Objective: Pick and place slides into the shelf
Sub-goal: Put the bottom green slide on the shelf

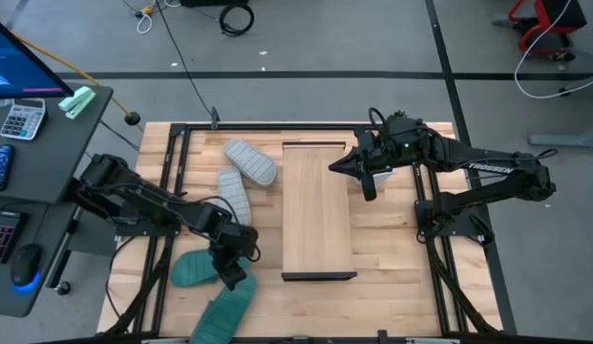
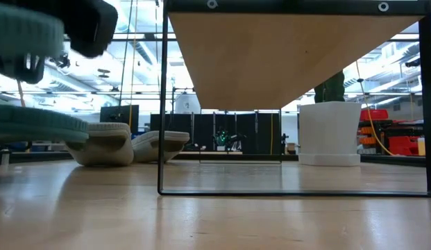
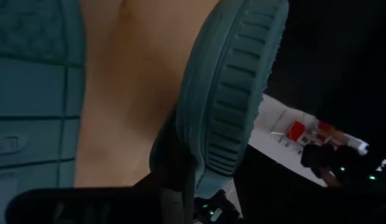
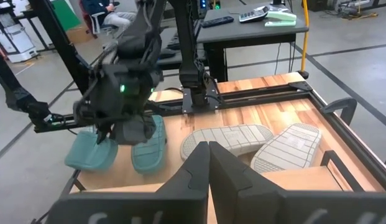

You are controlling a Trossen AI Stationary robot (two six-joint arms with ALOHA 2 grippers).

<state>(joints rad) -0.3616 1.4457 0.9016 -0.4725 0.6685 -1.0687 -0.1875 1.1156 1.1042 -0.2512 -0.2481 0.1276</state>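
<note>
Two teal slides are at the table's near left. One (image 1: 195,270) lies on the wood, and the other (image 1: 224,311) is lifted, seen high up in the low view (image 2: 24,35). My left gripper (image 1: 239,275) is shut on the lifted one. Two light grey slides (image 1: 250,161) (image 1: 236,191) lie soles up on the table, left of the shelf (image 1: 317,210). My right gripper (image 1: 358,170) hovers shut over the shelf's far end, holding nothing. My left gripper pinches the teal slide's rim at the edge of its ribbed sole (image 3: 199,155), near one end, between its two fingers (image 3: 174,186). The fingers slant down from the table's left. The slide is tilted and lifted clear of the table.
The shelf board stands raised on a thin dark metal frame (image 2: 159,104), with open room beneath it. A desk (image 1: 48,143) with a calculator, keyboard and mouse stands beyond the table's left edge. A white pot stands on the table, right of the shelf.
</note>
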